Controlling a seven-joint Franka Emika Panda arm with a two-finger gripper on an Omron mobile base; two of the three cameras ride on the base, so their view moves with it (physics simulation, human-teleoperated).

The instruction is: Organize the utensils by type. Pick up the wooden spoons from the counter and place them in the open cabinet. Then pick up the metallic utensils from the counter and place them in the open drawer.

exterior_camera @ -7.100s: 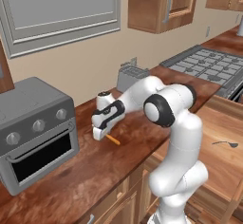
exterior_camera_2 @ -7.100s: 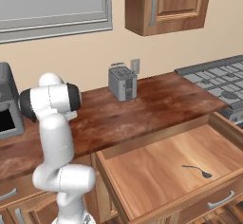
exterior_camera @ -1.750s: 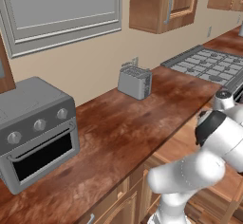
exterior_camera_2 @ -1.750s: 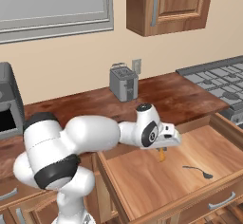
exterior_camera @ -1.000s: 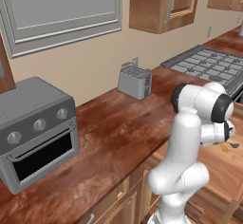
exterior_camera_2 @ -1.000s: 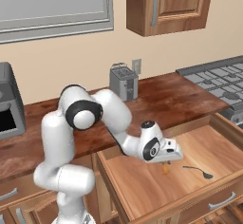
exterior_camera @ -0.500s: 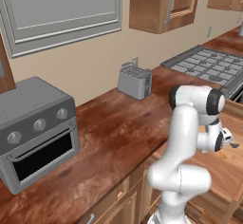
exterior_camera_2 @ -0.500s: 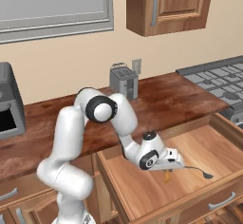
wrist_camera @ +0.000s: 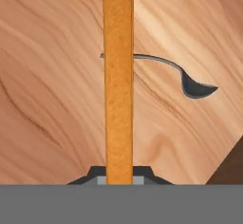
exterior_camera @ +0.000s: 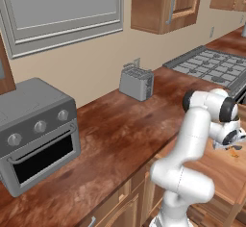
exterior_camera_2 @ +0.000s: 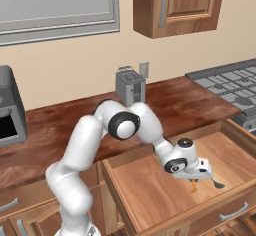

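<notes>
the white arm is bent sharply at the elbow and reached forward and down, its wrist turned so that the gripper [exterior_camera_2: 192,180] is pointed downward, with the jaws closed tightly on the fork [wrist_camera: 118,80], which is held roughly level between them, low above the drawer [exterior_camera_2: 150,192] floor.

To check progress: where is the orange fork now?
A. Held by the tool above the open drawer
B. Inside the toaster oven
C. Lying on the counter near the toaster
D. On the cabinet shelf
A: the tool grips the orange fork over the drawer floor.
</notes>
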